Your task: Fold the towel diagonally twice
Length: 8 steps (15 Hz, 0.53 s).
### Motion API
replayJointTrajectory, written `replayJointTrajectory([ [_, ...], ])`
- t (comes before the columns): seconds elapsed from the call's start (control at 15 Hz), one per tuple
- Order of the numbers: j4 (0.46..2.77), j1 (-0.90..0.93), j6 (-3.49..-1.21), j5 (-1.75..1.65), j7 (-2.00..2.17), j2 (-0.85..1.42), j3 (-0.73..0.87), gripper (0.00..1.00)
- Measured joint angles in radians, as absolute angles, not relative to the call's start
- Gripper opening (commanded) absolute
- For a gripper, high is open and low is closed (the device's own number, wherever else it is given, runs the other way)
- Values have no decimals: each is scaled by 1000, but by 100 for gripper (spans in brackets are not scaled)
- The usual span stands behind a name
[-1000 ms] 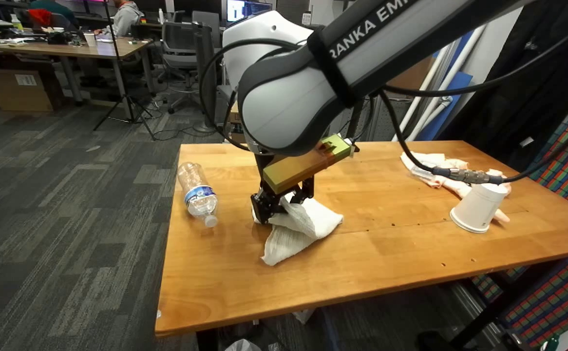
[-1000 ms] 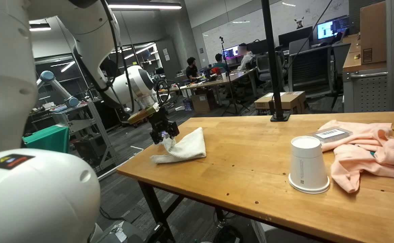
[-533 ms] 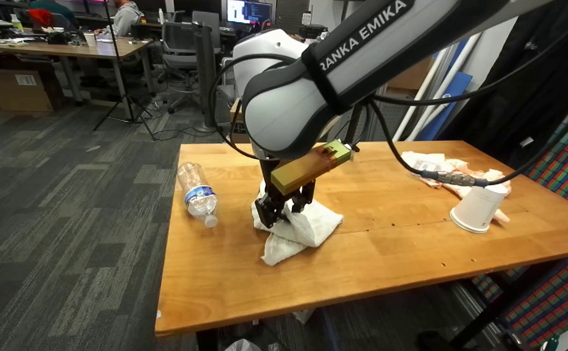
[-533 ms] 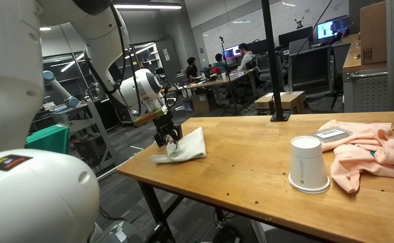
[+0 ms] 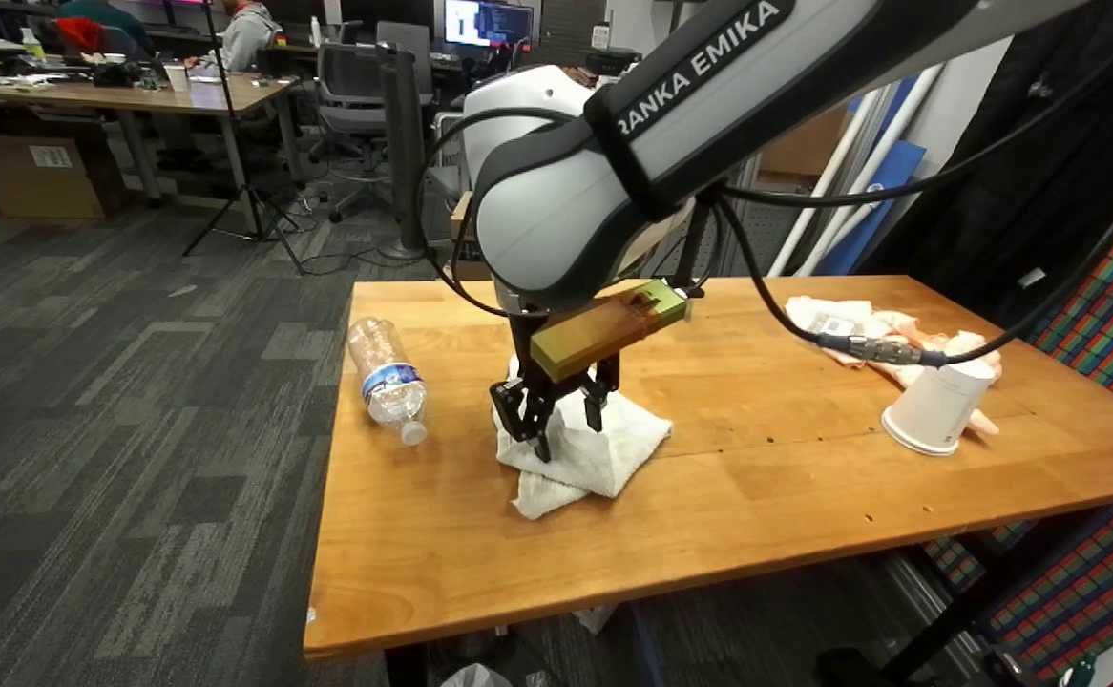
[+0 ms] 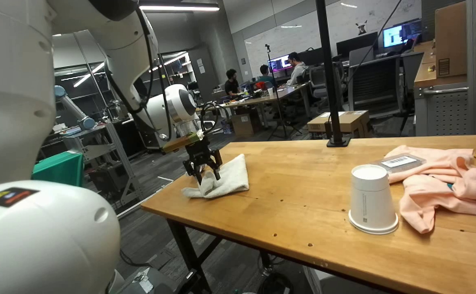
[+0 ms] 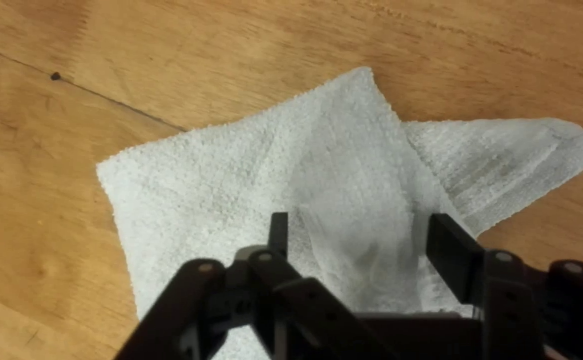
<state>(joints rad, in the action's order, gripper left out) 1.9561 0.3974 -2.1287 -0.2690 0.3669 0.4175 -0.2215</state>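
Observation:
The white towel (image 5: 638,434) lies folded and rumpled on the wooden table, showing in both exterior views. In the wrist view a flap of the towel (image 7: 351,165) lies across its middle, and a narrow corner pokes out from beneath at the right. My gripper (image 7: 357,222) is directly above this flap with its two fingers well apart. Cloth lies below and between the fingers, but neither pad pinches it. An exterior view shows the gripper (image 6: 208,179) low over the towel's near-left part, tips at or just above the cloth; exact contact cannot be told. The gripper hides some of the towel.
A clear plastic bottle (image 5: 390,382) lies near the table's left edge. An upturned white cup (image 6: 372,200) stands beside a crumpled pink cloth (image 6: 446,188), on which a labelled flat case (image 6: 401,161) rests. A black pole (image 6: 332,81) rises from the table's far edge.
The gripper was shut on a raised corner of the towel; it moved slightly down in both exterior views, then opened. The released cloth has dropped flatter onto the rest.

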Motion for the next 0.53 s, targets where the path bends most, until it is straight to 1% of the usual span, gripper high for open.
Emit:
replayJointTrajectory([
  [0.27, 1957, 397, -2131, -228, 346, 414, -222, 100],
  [0.53, 1987, 397, -2187, -208, 338, 369, -228, 100],
])
